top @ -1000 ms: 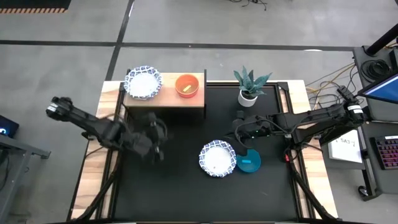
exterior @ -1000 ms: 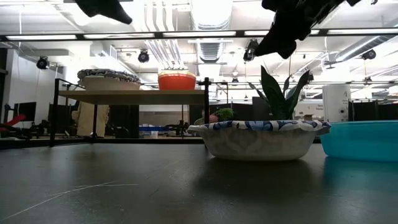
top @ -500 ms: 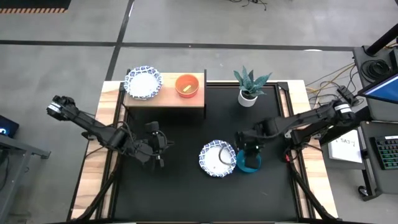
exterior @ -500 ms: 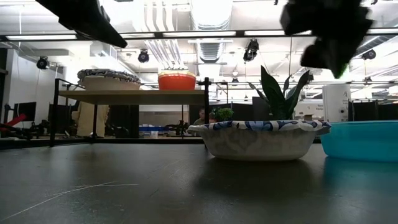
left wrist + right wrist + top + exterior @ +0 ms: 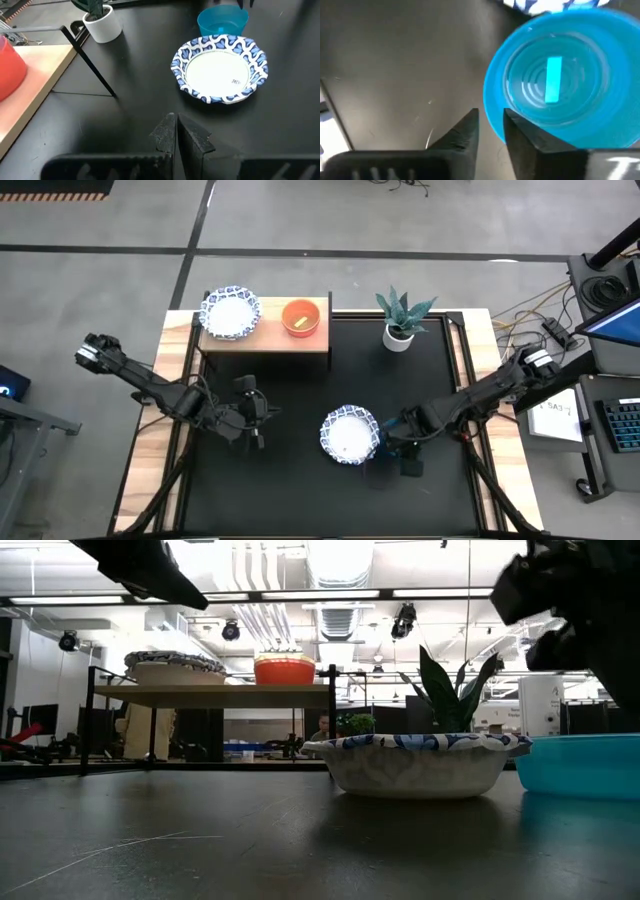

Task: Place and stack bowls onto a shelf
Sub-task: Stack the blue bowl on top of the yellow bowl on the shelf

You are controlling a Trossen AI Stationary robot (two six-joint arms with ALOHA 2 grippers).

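We see the right gripper point(image 5: 491, 131) with its fingers point(image 5: 468, 131) narrowly parted, one each side of the teal bowl's point(image 5: 559, 85) rim; whether they press on it we cannot tell. The left gripper point(image 5: 176, 131) has its fingers pressed together on nothing, above the mat point(image 5: 290, 480) at centre-left of the high view.

The mat covers most of the table point(image 5: 150, 465). The right arm point(image 5: 490, 390) comes in from the right edge, the left arm point(image 5: 150, 385) from the left edge.

The shelf point(image 5: 265, 340) stands at the mat's upper left. On it sit a white bowl point(image 5: 230, 312) with a blue rim, towards the left, and a red bowl point(image 5: 300, 318) to its right; the two are apart.

A second white bowl point(image 5: 349, 434) rests on the mat just right of centre. In the high view the right gripper point(image 5: 405, 450) is just right of this second bowl, covering most of the teal one. In the right wrist view the two bowls look close, perhaps touching.

The plant point(image 5: 400, 315) in its white pot stands near the mat's top edge, right of the shelf.
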